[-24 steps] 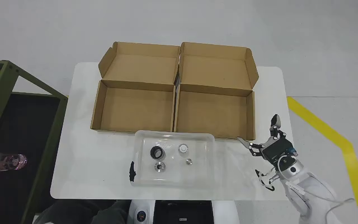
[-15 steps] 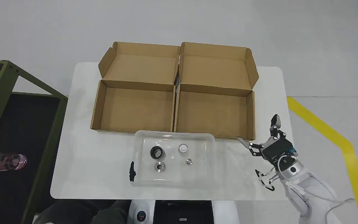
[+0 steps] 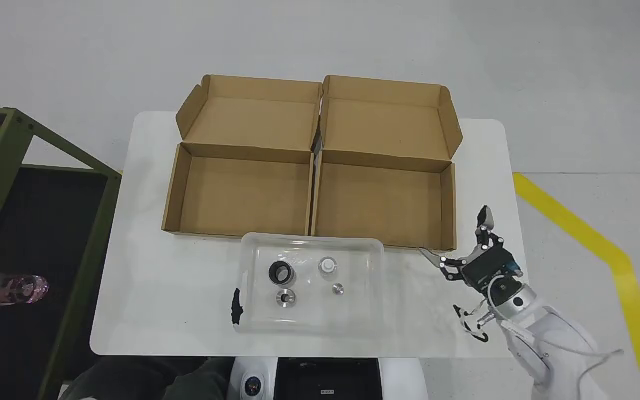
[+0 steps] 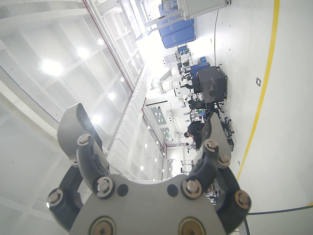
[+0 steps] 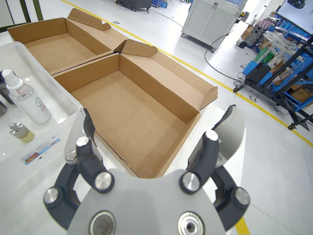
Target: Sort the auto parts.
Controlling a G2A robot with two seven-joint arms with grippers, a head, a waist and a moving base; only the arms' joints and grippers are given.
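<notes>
Inside the clear bin [image 3: 310, 237] at the front of the bench [image 3: 160, 290] stand the small auto parts [image 3: 280, 272]. The plastic bottle [image 5: 24, 99] looks light and slick, best pinched round its body. Both the right hand [image 5: 159, 116] and the left hand [image 4: 141, 118] are spread and empty.

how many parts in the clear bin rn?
4, all in the clear bin: black ring-shaped part and white bottle on the side nearer the boxes, metal part and small metal cylinder on the side nearer the robot. Anything tiny could be hidden.
</notes>
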